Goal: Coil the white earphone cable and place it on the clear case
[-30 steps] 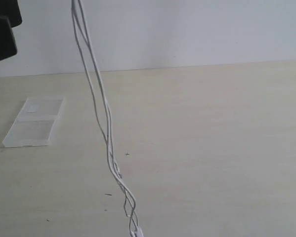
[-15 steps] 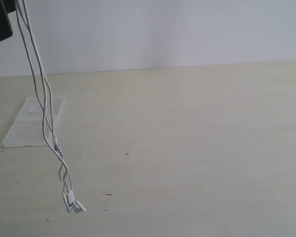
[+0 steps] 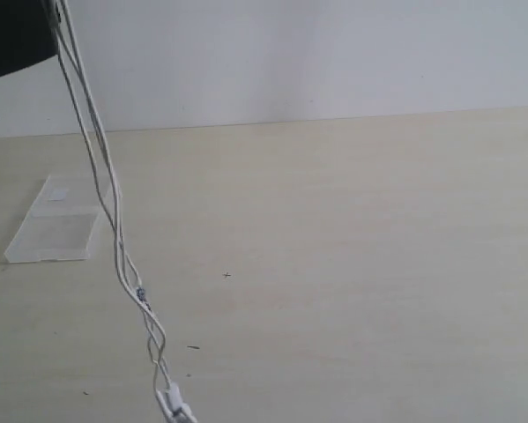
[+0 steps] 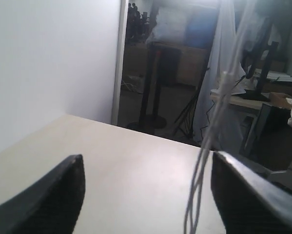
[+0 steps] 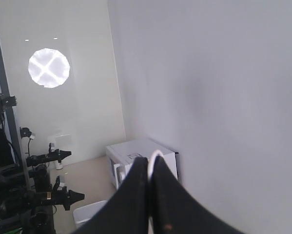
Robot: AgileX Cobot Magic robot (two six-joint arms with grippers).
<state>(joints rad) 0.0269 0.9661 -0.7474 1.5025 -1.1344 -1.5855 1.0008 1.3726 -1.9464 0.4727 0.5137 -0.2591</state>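
The white earphone cable (image 3: 115, 231) hangs in several strands from above the exterior view's top left corner. Its earbuds (image 3: 174, 407) dangle at the bottom edge, just over the table. The clear case (image 3: 56, 225) lies flat on the table at the left, behind the hanging strands. My right gripper (image 5: 149, 163) is shut on a small loop of the cable (image 5: 154, 155) and faces a wall, out of the exterior view. My left gripper (image 4: 146, 195) is open, and cable strands (image 4: 199, 185) hang between its fingers, close to one finger (image 4: 248, 195).
A black part of an arm (image 3: 12, 35) fills the exterior view's top left corner. The pale wooden table (image 3: 352, 264) runs back to a white wall. The left wrist view looks past the table's edge at stands and furniture in the room.
The hanging cable swung from the middle far to the left, over the case, then partly back right. Its top end shifted left, and the earbuds dropped back to the bottom edge.
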